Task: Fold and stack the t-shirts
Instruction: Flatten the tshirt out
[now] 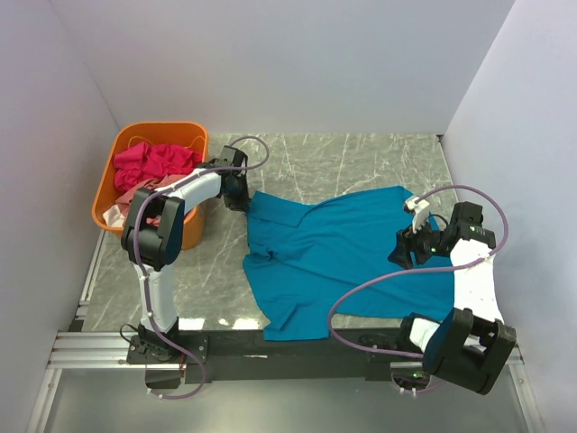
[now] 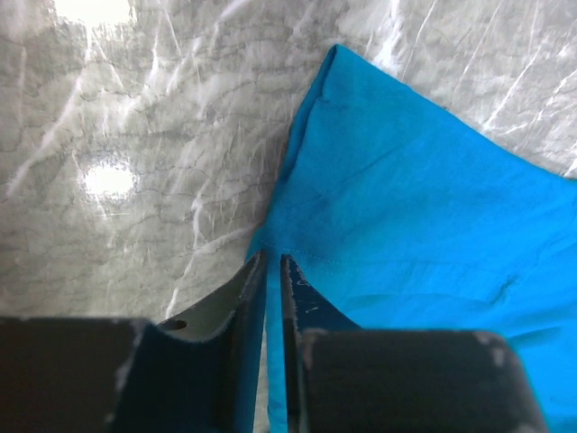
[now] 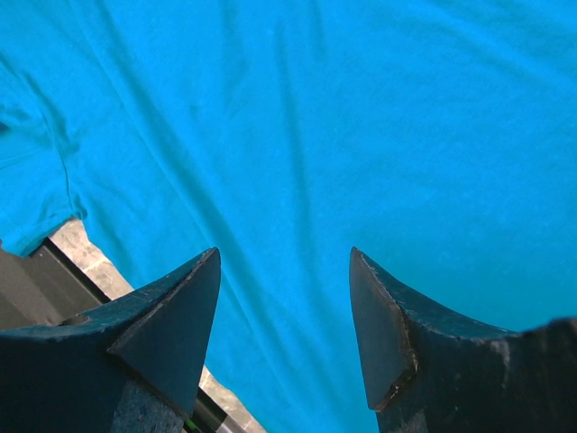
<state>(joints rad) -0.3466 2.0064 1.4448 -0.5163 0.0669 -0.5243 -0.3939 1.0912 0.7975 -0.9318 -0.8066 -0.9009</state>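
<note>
Table [image 1: 361, 162] with a grey veined surface fills the work area between white walls. The teal-blue t-shirt [image 1: 343, 253] lies spread over its middle and right, rumpled, with creases running across it; its near edge reaches the dark rail at the front of the table, and its far left corner tapers to a point.

The orange basket [image 1: 162, 127] stands at the far left corner of the table, well apart from the spread shirt. The magenta-pink t-shirt [image 1: 153, 164] is bunched up inside it, and the salmon-pink t-shirt [image 1: 133, 192] is crumpled below it, against the near side of the basket.

The left gripper [image 1: 242, 200] sits at the teal shirt's far left corner. Its wrist view shows the fingers [image 2: 254, 289] pressed nearly together, with the shirt's [image 2: 433, 234] left edge running in between them, so it is pinching the fabric just above the table [image 2: 135, 117].

The right gripper [image 1: 403, 251] is over the right part of the shirt. Its wrist view shows the two fingers [image 3: 180, 307] spread wide apart above smooth teal cloth [image 3: 315, 117], with nothing between them.
</note>
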